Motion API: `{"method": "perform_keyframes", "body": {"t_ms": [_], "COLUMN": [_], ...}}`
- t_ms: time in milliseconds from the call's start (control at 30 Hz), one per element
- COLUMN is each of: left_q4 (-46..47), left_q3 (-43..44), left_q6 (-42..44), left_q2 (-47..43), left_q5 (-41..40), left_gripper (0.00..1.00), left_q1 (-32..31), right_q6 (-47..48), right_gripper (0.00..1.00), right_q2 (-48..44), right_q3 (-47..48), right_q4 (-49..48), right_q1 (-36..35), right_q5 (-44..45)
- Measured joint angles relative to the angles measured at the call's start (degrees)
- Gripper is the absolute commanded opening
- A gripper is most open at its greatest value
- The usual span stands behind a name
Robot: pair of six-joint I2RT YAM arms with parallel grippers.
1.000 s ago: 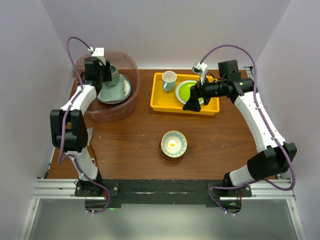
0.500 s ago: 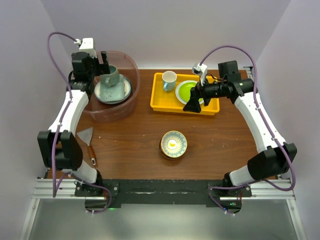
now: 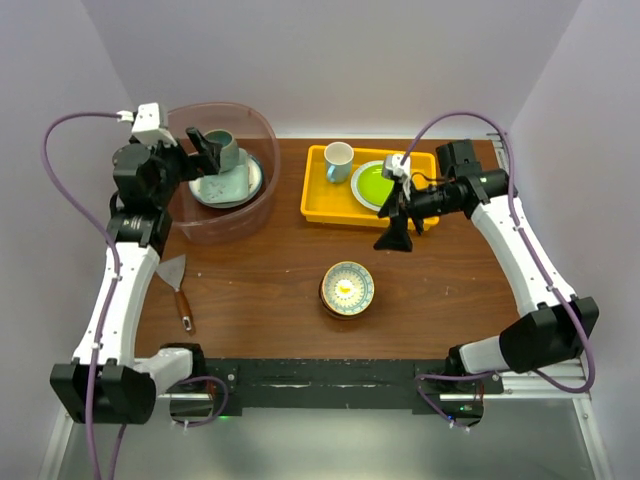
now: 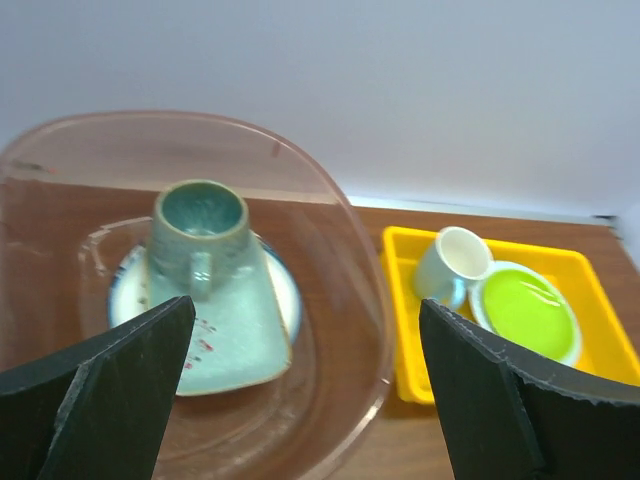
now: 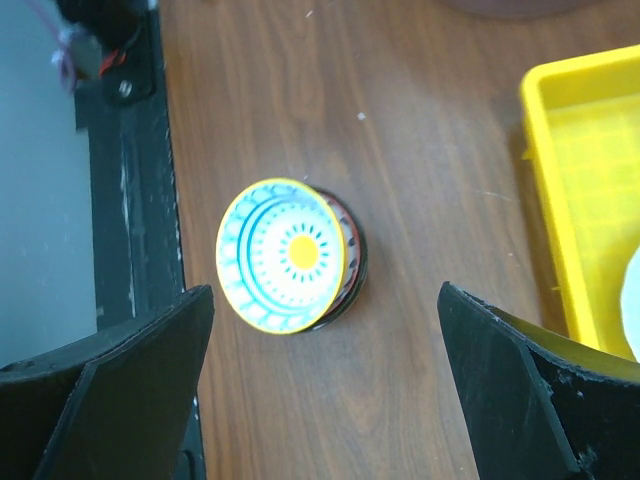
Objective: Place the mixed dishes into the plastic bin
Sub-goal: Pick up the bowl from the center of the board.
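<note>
Mid-task: my left fingers (image 4: 105, 395), spread and empty, face the plastic bin (image 4: 365, 300) holding the teal mug (image 4: 200, 232) on stacked dishes (image 4: 238, 335); my right fingers (image 5: 105, 395), likewise spread, hover behind and to the right of the patterned bowl (image 5: 285, 255) on the desk (image 5: 400, 140), which I judge next needs a descent and rim grasp.

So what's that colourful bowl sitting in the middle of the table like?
The patterned bowl is round and glossy, like glazed ceramic: yellow rim, teal rings on white, a yellow sun-like centre. It stands upright and empty, nested in a darker bowl on the wooden table. Nothing else touches it.
</note>
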State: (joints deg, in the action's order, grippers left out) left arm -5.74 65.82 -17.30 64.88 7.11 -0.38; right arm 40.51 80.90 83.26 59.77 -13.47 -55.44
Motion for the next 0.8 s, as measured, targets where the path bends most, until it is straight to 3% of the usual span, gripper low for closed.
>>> {"method": "perform_keyframes", "body": {"t_ms": [367,800], "left_q4": [-6.0,-8.1], "left_q3": [-7.6,-17.1], "left_q6": [-7.5,-13.5], "left_q2": [-11.3,-19.1], "left_q5": [6.0,14.5], "left_gripper": [1.0,1.0], "left_q1": [0.0,0.0], "right_q6": [19.6,20.1], "right_gripper": [0.98,0.98], "right_q2": [-0.7,-2.6], "right_q3": [-8.2,-12.8], "right_q4": [7.9,3.5], "right_q1": [0.0,-3.8], "right_q5": [-1.5,4.4]}}
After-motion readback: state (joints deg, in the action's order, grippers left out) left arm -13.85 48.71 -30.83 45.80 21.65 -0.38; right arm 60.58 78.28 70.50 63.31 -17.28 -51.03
